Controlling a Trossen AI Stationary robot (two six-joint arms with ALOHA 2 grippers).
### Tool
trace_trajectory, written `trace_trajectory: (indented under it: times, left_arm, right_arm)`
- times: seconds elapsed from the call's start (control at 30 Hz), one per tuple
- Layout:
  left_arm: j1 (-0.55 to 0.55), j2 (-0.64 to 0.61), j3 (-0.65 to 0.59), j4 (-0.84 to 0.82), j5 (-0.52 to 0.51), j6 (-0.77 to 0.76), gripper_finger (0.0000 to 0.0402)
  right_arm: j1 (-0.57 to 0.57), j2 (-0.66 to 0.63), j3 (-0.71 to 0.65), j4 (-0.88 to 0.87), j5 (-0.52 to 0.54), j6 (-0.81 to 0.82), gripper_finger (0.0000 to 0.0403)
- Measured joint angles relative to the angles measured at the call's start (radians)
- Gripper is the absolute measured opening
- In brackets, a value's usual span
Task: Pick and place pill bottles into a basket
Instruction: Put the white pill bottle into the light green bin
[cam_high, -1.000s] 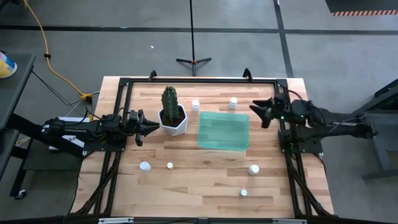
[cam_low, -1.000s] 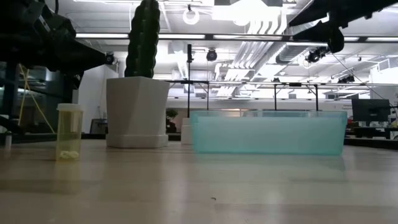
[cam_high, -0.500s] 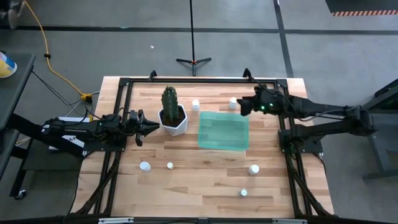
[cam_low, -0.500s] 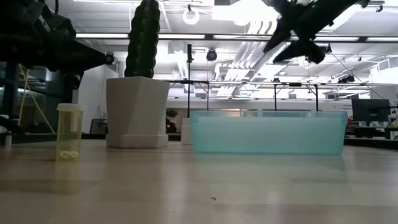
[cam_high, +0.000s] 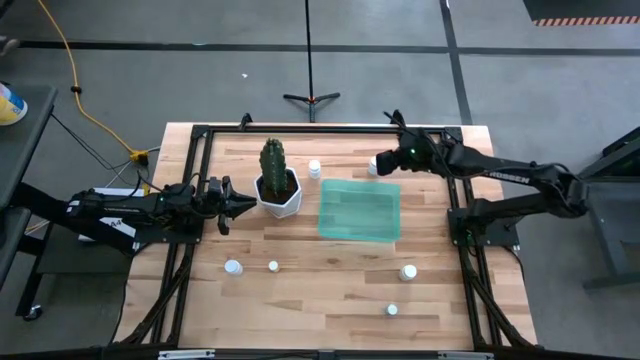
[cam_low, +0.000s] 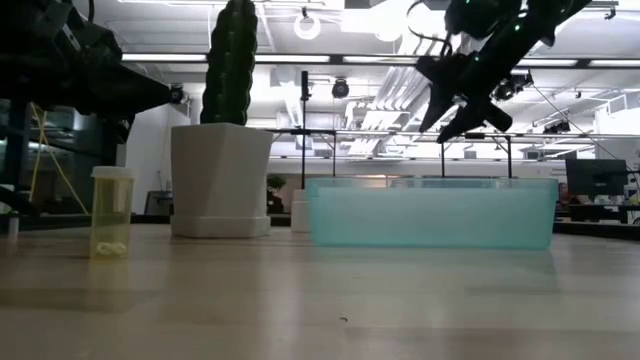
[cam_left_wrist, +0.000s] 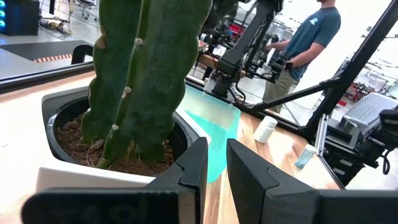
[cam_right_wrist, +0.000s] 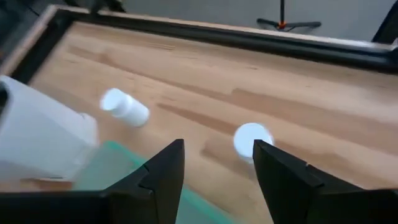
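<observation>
Wooden planks fill the black-framed table (cam_high: 300, 290) in the middle of the high view, grey floor all round it. Up at the upper right of that frame the right gripper (cam_high: 388, 163) hangs above the table's far edge, its fingers (cam_right_wrist: 163, 176) spread apart and holding nothing, and right between them in the wrist view sits a white pill bottle (cam_right_wrist: 252, 140), cap up on the wood. That same bottle shows in the overhead just at the gripper's tip, beside the far right corner of the basket (cam_high: 359, 210). The teal basket lies at centre frame with nothing in it. A second bottle (cam_high: 314, 169) stands upright just past the basket's far left corner, next to the white pot (cam_high: 280, 196) with its cactus (cam_high: 272, 160). Over on the left, the left gripper (cam_high: 232, 203) waits beside that pot, its fingers (cam_left_wrist: 194, 168) drawn close with a narrow gap and nothing between them. Down in the lower half of the overhead, four more bottles are scattered: one (cam_high: 233, 267) at lower left, a smaller one (cam_high: 273, 266) just beside it, one (cam_high: 408, 271) at lower right, one (cam_high: 392, 310) nearest the bottom edge. In the left wrist view a person (cam_left_wrist: 305, 40) stands beyond the table, upper right.
</observation>
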Motion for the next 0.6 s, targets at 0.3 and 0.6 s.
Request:
trace_trajectory:
  times: [0.3, 0.6]
  left_arm:
    - [0.000, 0.000, 0.000, 0.000, 0.000, 0.000, 0.0097]
    - [0.000, 0.000, 0.000, 0.000, -0.002, 0.000, 0.0097]
  right_arm:
    - [-0.065, 0.093, 0.000, 0.054, -0.098, -0.069, 0.0275]
    - [-0.099, 0.180, 0.000, 0.120, -0.016, -0.103, 0.0286]
